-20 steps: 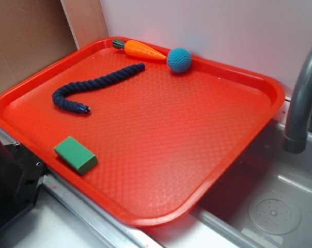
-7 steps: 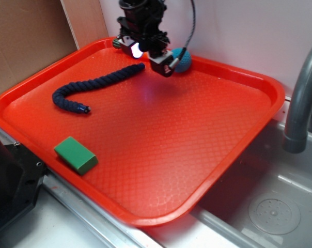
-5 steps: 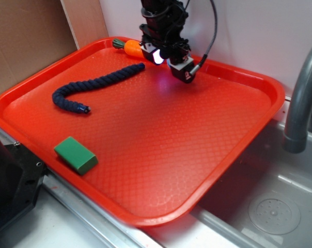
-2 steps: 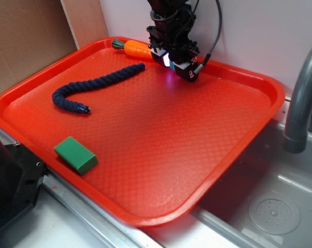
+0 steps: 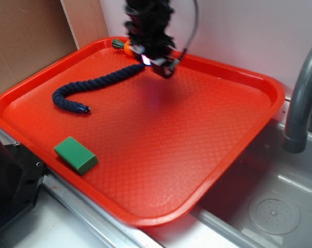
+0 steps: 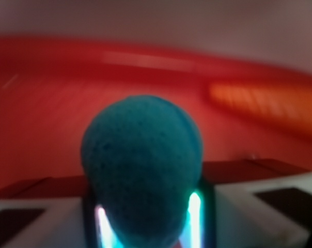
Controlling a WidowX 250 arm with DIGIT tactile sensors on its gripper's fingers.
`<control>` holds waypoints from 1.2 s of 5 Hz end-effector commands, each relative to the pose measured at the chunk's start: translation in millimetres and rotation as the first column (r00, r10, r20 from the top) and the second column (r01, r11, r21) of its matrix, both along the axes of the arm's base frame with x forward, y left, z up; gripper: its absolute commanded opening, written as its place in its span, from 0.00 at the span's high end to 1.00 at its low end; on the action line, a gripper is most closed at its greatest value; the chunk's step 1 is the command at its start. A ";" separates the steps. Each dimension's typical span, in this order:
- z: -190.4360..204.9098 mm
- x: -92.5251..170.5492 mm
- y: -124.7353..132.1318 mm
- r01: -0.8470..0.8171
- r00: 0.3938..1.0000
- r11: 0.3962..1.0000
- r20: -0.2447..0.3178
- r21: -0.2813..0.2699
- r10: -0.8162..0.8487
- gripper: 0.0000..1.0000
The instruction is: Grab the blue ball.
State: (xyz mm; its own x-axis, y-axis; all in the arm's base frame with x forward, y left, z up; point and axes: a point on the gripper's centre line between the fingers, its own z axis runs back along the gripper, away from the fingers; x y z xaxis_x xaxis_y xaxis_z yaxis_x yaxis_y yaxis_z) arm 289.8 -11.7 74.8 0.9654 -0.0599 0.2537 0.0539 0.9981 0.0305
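The arm [image 5: 145, 23] is showing as a stack of black, blocky parts, blurred in the exterior view. A thin black cable [image 5: 191, 28] is curving down its side. The gripper [image 5: 155, 61] is black too, with a white-pink light glowing at its lower end. In the wrist view, pale grey-white fingers [image 6: 40, 222] with dark panels are showing, cyan-white light strips shining along their inner edges.

Tray [image 5: 233, 129]: glossy red plastic, diamond-embossed. Rope [image 5: 94, 85]: navy twisted cloth, matt. Blue ball [image 6: 141, 165]: matt, finely pitted. Block [image 5: 76, 154]: smooth green, matt. Faucet [image 5: 300, 98]: grey metal.
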 end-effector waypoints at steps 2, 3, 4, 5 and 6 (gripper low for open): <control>112.5 -58.1 11.5 0.011 0.983 0.984 -0.178 -0.175 -0.042 1.00; 142.2 -67.6 6.7 0.047 0.991 0.982 -0.112 -0.183 -0.068 1.00; 159.2 -70.7 3.4 0.044 0.995 0.987 -0.079 -0.156 -0.057 1.00; 156.7 -69.1 3.5 0.041 0.994 0.989 -0.093 -0.143 -0.055 1.00; 159.7 -67.5 2.4 0.045 0.992 0.990 -0.107 -0.135 -0.060 1.00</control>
State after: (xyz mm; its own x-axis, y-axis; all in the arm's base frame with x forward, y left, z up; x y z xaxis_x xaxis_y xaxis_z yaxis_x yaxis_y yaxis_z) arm 209.4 -15.4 216.3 0.9904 -0.0958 0.0998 0.1080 0.9862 -0.1254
